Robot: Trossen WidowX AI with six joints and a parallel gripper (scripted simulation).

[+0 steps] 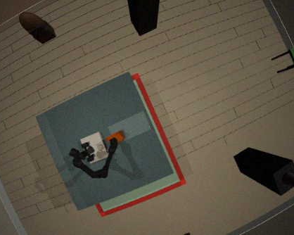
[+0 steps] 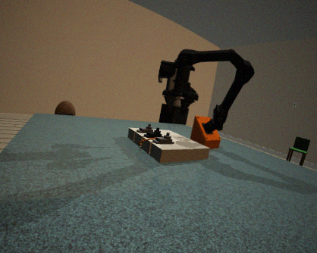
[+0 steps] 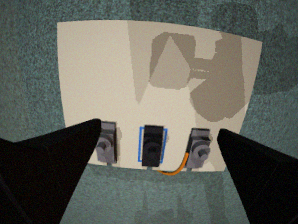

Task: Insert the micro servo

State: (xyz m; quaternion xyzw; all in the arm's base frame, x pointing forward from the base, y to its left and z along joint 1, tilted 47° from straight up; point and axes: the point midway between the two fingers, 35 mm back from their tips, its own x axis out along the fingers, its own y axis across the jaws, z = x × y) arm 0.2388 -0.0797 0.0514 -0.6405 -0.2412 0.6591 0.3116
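The loose servo (image 3: 153,146) (image 2: 154,133), black, stands within the blue outline (image 3: 140,145) of the pocket on the pale deck (image 3: 95,65) (image 2: 183,154), its round shaft side facing the wrist camera. It looks about level with the grey servos on either side; whether both ears lie flat is too small to tell. Its orange cable (image 3: 176,169) (image 2: 147,140) curves out at the deck's edge toward one grey servo; whether it lies in the notch is unclear. My gripper (image 3: 161,129) (image 2: 177,101) is open and empty, above the deck, its fingers wide apart and clear of the servo.
Grey servos (image 3: 107,142) (image 3: 200,146) flank the pocket. An orange wedge-shaped block (image 1: 115,136) (image 2: 202,134) stands beside the deck at the arm's base. The deck rests on the blue-green table (image 1: 96,105) (image 2: 104,212). Shadows of the arm cross the deck.
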